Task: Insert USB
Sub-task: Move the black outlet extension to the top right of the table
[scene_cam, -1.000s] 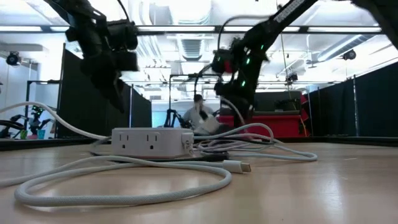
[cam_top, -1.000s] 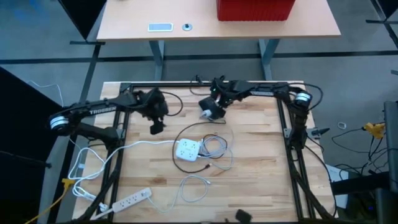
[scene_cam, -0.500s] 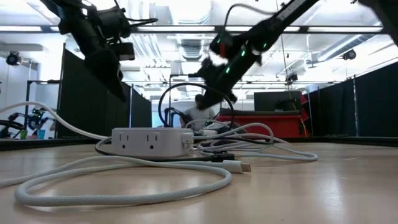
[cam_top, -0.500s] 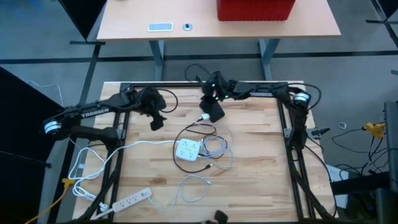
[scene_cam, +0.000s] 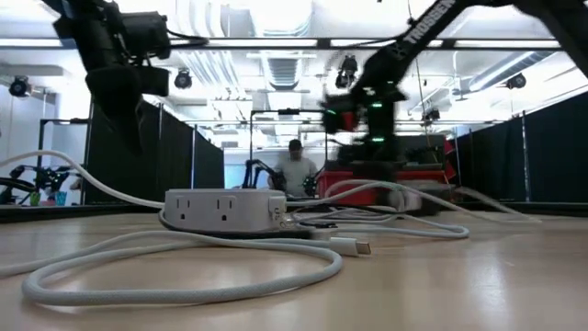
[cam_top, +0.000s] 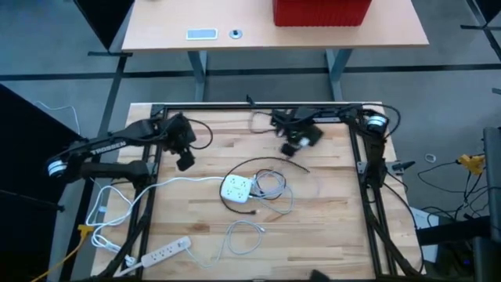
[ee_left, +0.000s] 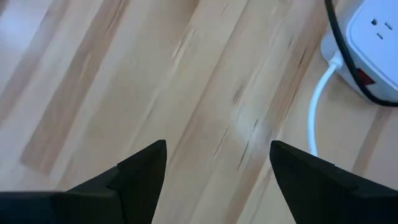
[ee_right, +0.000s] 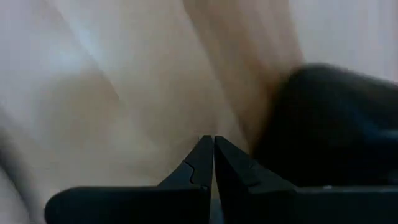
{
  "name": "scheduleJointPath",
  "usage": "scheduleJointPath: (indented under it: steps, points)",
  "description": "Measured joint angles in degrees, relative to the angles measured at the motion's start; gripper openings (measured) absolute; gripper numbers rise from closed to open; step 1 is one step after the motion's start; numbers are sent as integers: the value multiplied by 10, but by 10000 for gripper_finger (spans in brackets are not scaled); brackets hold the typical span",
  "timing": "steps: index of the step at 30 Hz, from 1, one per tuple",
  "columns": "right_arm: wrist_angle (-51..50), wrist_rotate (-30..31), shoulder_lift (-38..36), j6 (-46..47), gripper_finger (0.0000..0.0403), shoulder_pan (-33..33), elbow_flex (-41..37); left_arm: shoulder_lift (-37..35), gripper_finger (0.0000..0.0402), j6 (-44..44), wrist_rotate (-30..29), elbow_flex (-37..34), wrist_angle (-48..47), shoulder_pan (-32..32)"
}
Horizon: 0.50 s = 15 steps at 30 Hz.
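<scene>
On the plank table, white power strip; left gripper spread, right gripper pinched.

A white power strip lies at the wooden table's seven o'clock corner. Beyond twelve o'clock, a red bin sits on a tan desk; a person stands in the background.

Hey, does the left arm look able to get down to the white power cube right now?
Probably yes: the left claw is open, and only table and cords lie between it and the cube.
</scene>
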Motion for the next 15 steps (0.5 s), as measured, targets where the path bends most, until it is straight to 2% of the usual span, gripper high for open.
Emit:
scheduleJointPath:
  steps: [4,7,9,12,13,15]
  points:
    - [-3,33,-89,10,0,-37,-62,-34,272,-17,-12,-6,-1,-1]
    - [0,27,-156,13,0,-59,-108,-51,272,-20,-16,-5,-1,0]
    - [36,-41,-206,14,0,-60,-133,-56,272,-20,-16,-5,-2,0]
    - [151,-212,-265,13,0,-40,-167,-56,272,-20,-16,-4,-1,4]
    - [188,-245,-276,13,0,-28,-178,-55,272,-20,-16,-4,-1,4]
    - [239,-232,-275,11,0,9,-187,-48,272,-21,-17,-4,0,5]
